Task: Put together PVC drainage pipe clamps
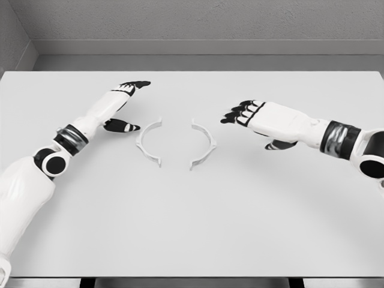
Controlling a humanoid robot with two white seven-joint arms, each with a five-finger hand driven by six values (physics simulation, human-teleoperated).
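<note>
Two white half rings lie flat on the white surface [240,210], a little above its middle. They are the two halves of a pipe clamp. The left half ring [147,143] curves like a "(" and the right half ring [204,144] curves like a ")". Their open sides face each other. There is a clear gap between them, so they do not touch. Each half runs long from far to near, with small flat tabs at both ends.

The left hand [123,108] is just beside the left half ring, on its outer side. Its fingers are spread apart and hold nothing. The thumb [122,126] points toward the ring and comes very close to it, but I cannot tell if it touches. The long fingers point away, toward the far edge of the surface.

The right hand [261,120] is on the outer side of the right half ring. It is near, but a bit farther from its ring than the left hand is from the left half ring. Its fingers are loosely bent and hold nothing.

So each hand has its own half right in front of it. The left hand looks nearer to a grasp. To close the clamp, I think the halves must slide sideways toward each other until the tabs meet.
</note>
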